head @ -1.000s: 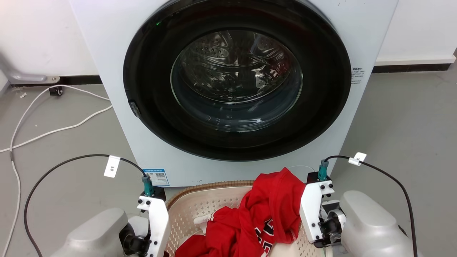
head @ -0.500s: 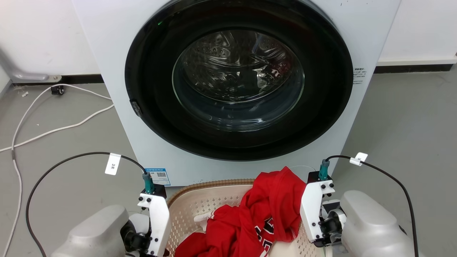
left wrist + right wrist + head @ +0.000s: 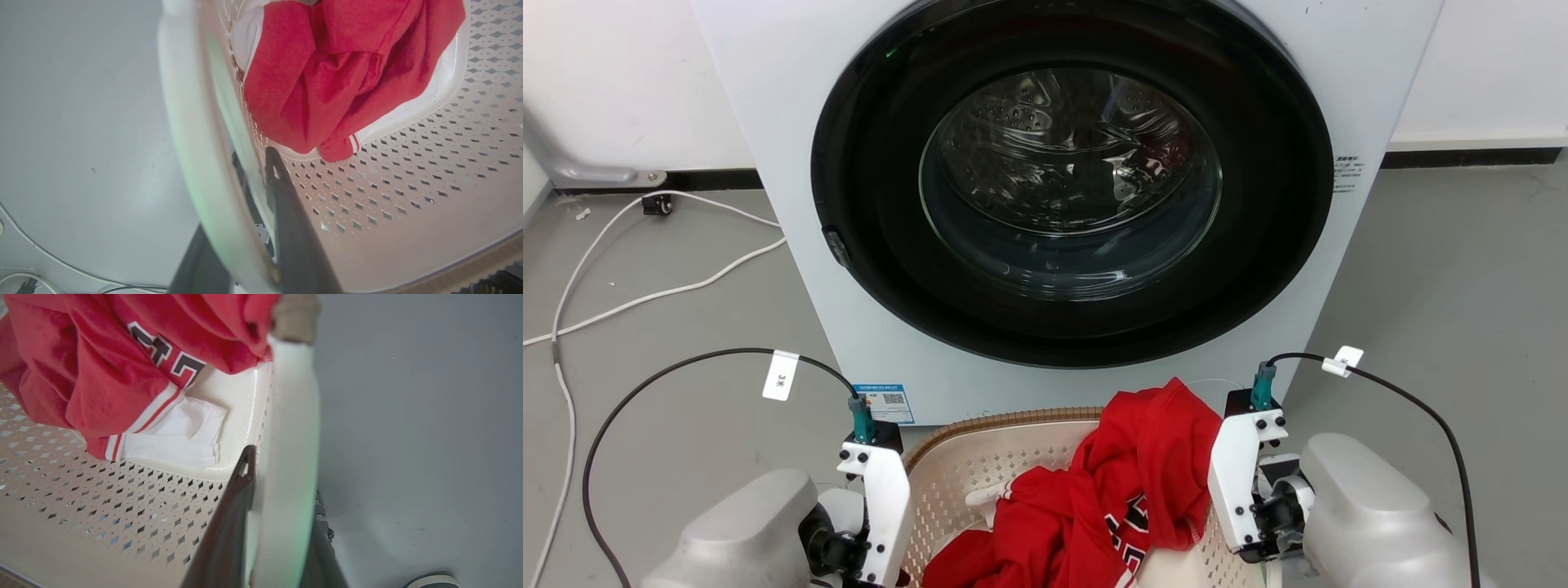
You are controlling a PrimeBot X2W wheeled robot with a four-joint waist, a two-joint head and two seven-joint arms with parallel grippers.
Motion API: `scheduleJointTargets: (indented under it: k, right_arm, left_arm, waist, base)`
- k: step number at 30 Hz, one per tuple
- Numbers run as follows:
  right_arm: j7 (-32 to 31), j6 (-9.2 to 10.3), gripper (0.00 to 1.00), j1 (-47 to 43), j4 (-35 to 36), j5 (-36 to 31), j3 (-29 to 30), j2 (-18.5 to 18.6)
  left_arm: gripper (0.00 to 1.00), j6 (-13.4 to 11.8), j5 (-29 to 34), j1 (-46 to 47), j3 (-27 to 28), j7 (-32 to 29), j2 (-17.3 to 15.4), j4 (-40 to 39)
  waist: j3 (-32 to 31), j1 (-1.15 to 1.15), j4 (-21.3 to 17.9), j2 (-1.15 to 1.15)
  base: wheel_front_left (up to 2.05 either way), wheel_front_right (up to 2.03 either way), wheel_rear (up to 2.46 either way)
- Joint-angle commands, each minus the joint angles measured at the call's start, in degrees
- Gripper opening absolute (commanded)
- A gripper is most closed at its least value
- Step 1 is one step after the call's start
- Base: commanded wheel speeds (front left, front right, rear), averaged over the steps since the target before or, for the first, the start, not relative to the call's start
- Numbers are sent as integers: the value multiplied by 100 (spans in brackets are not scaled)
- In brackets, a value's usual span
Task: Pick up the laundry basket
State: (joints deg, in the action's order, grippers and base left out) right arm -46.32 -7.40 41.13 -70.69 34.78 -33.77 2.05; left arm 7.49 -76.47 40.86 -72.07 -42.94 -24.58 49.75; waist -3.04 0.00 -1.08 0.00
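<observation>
The laundry basket [image 3: 992, 426], cream perforated plastic with a brown woven rim, stands before the washing machine between my two wrists. It holds a red garment [image 3: 1131, 482] and a white cloth [image 3: 175, 435]. In the left wrist view, my left gripper [image 3: 253, 161] straddles the basket's left side wall [image 3: 192, 134]. One finger [image 3: 286, 212] is inside and the other outside, shut on it. On the opposite side, my right gripper [image 3: 282, 473] clamps the wall [image 3: 290, 416] the same way, its inner finger [image 3: 233, 514] against the perforated side. The outer fingers are mostly hidden behind the white band.
The washing machine [image 3: 792, 163] with its dark round door [image 3: 1070, 188] rises right behind the basket. White cables [image 3: 645, 294] trail over the grey floor at the left. Black wrist cables [image 3: 686, 363] loop beside each arm. Bare floor [image 3: 1462, 269] lies to the right.
The basket rim and both wrists sit slightly higher in the head view than a second ago. The whole picture has also shifted a little to the right.
</observation>
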Motion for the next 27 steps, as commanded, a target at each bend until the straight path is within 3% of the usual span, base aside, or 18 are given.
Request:
scheduleJointTargets:
  k: [1, 27]
  right_arm:
    - [15, -16, 0, 128, -34, 0, -49, 151]
    - [50, -16, 0, 185, -148, 260, -303, 149]
  left_arm:
    - [0, -6, 34, 45, -54, -27, -134, 86]
    - [0, -6, 15, 59, -85, -69, -140, 101]
  waist:
    - [0, 0, -4, 0]
    - [1, 0, -17, 0]
  base:
    - [0, 0, 0]
    - [0, 0, 0]
